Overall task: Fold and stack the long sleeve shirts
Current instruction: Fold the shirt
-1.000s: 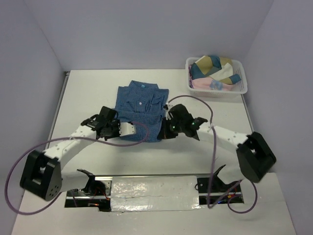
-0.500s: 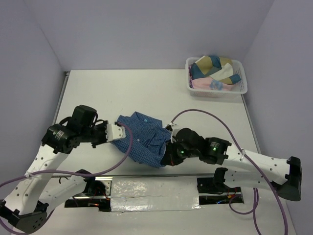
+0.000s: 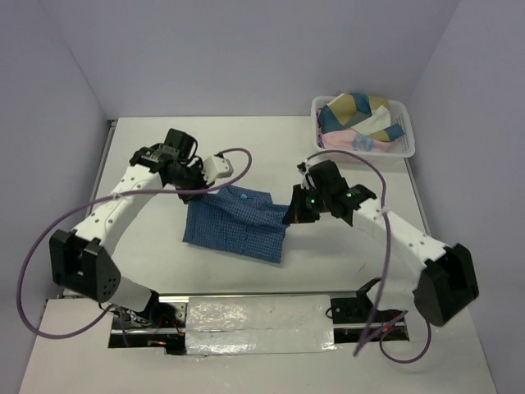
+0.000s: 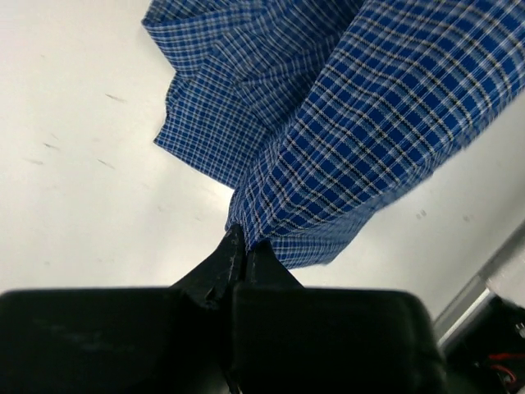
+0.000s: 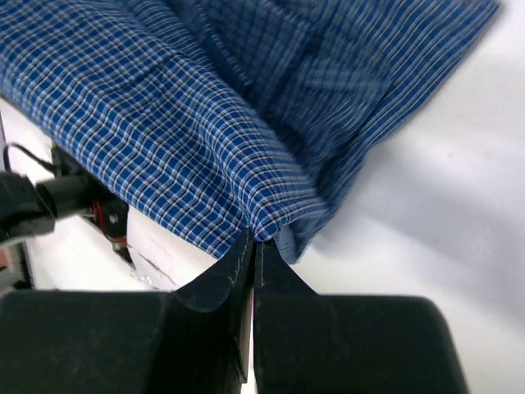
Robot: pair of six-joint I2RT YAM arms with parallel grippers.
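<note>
Left fingers [image 4: 220, 269] pinched tight on a soft fold of blue fine-checked shirt [image 3: 238, 226]; right fingers [image 5: 232, 267] likewise clamped on its other edge. Cloth slung between both fingertip pairs, over smooth white tabletop [image 3: 271, 148].

White matte table [image 3: 246, 152], faint scuffs on surface in left wrist view. Boxed in by plain pale-lilac walls: back wall [image 3: 246, 57] along far edge, left wall [image 3: 45, 123] & right wall [image 3: 480, 107] along side edges. Crinkled silver tape strip [image 3: 258, 322] across mid of near edge. Soft even light, shadows weak.
</note>
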